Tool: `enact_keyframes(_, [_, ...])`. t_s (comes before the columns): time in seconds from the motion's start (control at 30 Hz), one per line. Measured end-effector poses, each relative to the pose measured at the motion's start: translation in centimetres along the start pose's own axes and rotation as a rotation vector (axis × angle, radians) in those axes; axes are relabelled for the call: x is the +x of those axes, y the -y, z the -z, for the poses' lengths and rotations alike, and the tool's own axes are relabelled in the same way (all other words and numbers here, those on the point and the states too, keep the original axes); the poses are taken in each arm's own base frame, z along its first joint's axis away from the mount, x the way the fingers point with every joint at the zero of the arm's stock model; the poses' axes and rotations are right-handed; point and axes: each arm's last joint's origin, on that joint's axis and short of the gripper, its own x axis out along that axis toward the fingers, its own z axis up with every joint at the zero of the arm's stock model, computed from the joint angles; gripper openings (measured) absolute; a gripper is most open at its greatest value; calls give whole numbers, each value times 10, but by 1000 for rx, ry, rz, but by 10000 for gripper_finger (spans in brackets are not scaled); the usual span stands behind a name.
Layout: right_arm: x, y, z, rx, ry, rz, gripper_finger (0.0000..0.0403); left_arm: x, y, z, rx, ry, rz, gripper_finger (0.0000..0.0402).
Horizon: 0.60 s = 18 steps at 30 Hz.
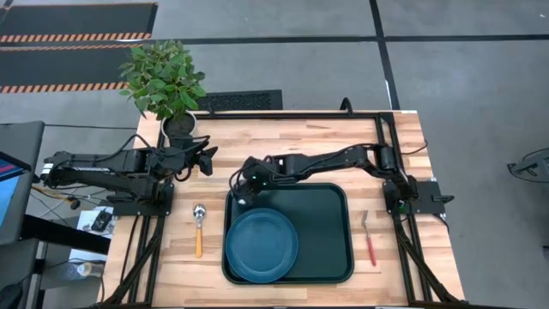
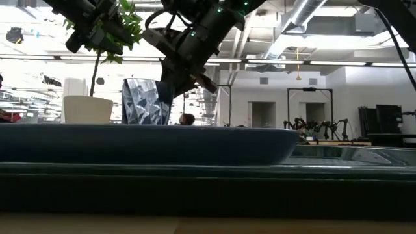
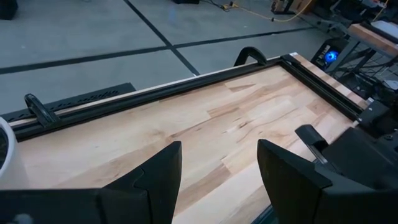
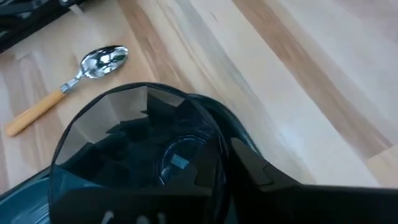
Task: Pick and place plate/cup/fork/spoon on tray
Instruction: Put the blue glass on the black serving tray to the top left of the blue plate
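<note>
The dark green tray [image 1: 322, 232] lies on the table with the blue plate [image 1: 262, 243] on its near left part. My right gripper [image 1: 246, 187] is shut on the dark translucent cup [image 4: 137, 143] over the tray's far left corner. In the low view the plate [image 2: 143, 143] hides the cup's [image 2: 146, 101] base, so I cannot tell if it stands on the tray. The orange-handled spoon [image 1: 199, 230] lies flat on the table left of the tray. The red-handled fork [image 1: 369, 239] lies flat to its right. My left gripper [image 3: 217, 180] is open and empty above the table's far left. My right gripper holds the cup at its rim [image 2: 170, 88], on the side toward the table's right. One finger [image 4: 261, 174] lies against the outside of the wall; the other is hidden by the dark cup. The fingers slant down from above and from the right. The cup stays upright.
A potted plant in a white pot [image 1: 178, 124] stands at the table's far left corner, close to my left gripper. Black rails with clamps [image 3: 37, 109] run along the table's far edge. Bare tray floor lies right of the plate.
</note>
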Motion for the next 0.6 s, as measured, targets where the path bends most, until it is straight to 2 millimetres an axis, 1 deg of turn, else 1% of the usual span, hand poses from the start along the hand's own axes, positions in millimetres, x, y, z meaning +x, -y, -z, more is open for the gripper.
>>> enact_keyframes(0.17, [0,1,-1,-15,4,-2,73,0,0,0,2,-2,-1,197])
enact_keyframes(0.47, [1,10,-10,4,47,-6,136,0,0,0,3,-2,-2,197])
enact_keyframes(0.6, [2,13,-15,-15,69,-7,164,0,-1,2,14,-19,-5,197])
